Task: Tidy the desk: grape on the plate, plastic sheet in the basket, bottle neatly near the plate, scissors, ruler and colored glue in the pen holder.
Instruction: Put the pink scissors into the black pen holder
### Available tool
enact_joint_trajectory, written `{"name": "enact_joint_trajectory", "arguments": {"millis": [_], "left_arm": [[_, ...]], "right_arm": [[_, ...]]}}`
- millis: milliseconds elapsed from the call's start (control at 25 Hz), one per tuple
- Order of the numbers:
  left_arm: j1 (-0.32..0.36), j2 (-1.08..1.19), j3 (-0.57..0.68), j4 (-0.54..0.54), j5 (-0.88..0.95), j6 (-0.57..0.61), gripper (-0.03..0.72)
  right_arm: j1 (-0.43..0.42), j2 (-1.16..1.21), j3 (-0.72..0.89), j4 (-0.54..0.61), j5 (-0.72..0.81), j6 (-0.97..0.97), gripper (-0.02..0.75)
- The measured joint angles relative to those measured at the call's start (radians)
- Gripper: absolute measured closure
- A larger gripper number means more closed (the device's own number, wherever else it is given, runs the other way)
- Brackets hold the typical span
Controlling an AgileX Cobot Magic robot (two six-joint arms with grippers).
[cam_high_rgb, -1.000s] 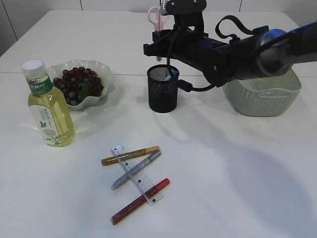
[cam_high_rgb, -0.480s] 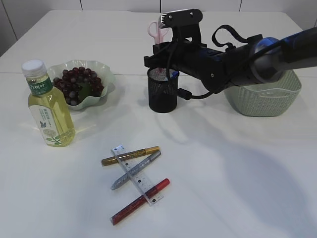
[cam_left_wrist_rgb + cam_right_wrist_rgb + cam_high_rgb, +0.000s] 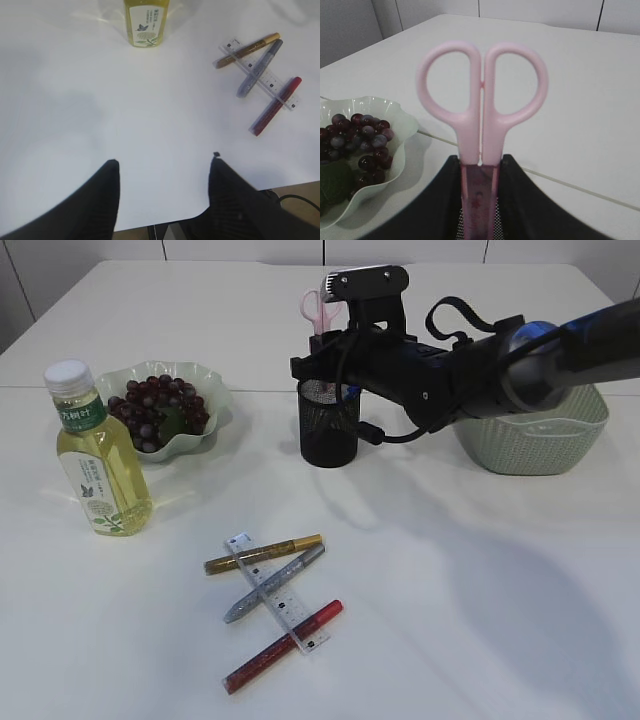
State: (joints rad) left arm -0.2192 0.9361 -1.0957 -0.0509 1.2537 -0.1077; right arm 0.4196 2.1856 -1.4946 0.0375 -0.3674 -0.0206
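Pink-handled scissors point(image 3: 481, 117) clamped upright between right gripper point(image 3: 480, 167) fingers, handles at 12 o'clock of the pincer, blades sheathed, lowered into the mouth of black mesh pen holder point(image 3: 328, 422); left gripper point(image 3: 164, 167) open, empty.

In the right wrist view the scissors point(image 3: 482, 115) show only their pink handles; the blades run down between the fingers point(image 3: 437, 200) and off the bottom edge. The plate point(image 3: 402, 131) of grapes point(image 3: 362, 145) is cut by the left edge. In the left wrist view the bottle point(image 3: 146, 21) loses its upper part at the top edge, and the ruler point(image 3: 261, 74) markings are too small to read.
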Motion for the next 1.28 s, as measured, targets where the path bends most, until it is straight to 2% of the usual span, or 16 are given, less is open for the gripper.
{"name": "enact_joint_trajectory", "arguments": {"millis": [280,520,720,840,960,1280], "left_arm": [[0.000,0.000,0.000,0.000,0.000,0.000,0.273],[0.000,0.000,0.000,0.000,0.000,0.000,0.273],[0.000,0.000,0.000,0.000,0.000,0.000,0.273],[0.000,0.000,0.000,0.000,0.000,0.000,0.273],[0.000,0.000,0.000,0.000,0.000,0.000,0.273],[0.000,0.026,0.000,0.000,0.000,0.000,0.273]], "right_arm": [[0.000,0.005,-0.004,0.068,0.008,0.000,0.430],[0.000,0.005,-0.006,0.072,0.040,0.000,0.416],[0.000,-0.055,-0.006,0.074,0.179,0.000,0.418],[0.000,-0.123,-0.010,0.078,0.324,0.000,0.430],[0.000,-0.196,-0.041,0.097,0.552,0.000,0.449],[0.000,-0.253,-0.246,0.195,1.294,0.000,0.458]]}}
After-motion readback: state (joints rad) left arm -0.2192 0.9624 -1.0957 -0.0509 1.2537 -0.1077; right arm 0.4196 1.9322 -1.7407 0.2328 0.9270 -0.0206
